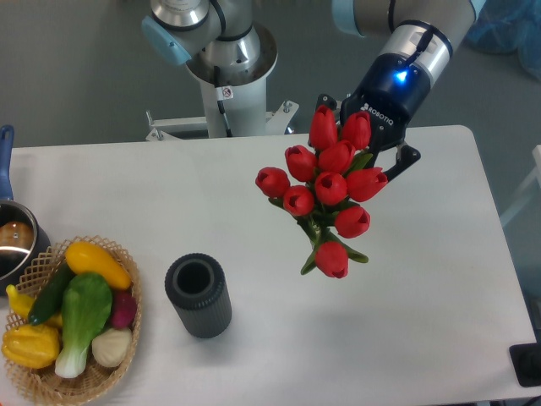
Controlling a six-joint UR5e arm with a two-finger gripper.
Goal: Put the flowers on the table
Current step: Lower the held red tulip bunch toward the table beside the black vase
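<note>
The flowers [328,190], a bunch of red tulips with green leaves, hang in the air above the white table [423,304], right of its middle, blooms facing the camera. My gripper [369,148] is behind the bunch at the upper right and is shut on the flowers; the stems and most of the fingers are hidden by the blooms. The dark cylinder vase [199,295] stands upright and empty on the table, well to the left and below the bunch.
A wicker basket [42,376] of colourful vegetables sits at the front left corner. A pot with a blue handle [10,233] is at the left edge. The arm's base column [228,76] stands behind the table.
</note>
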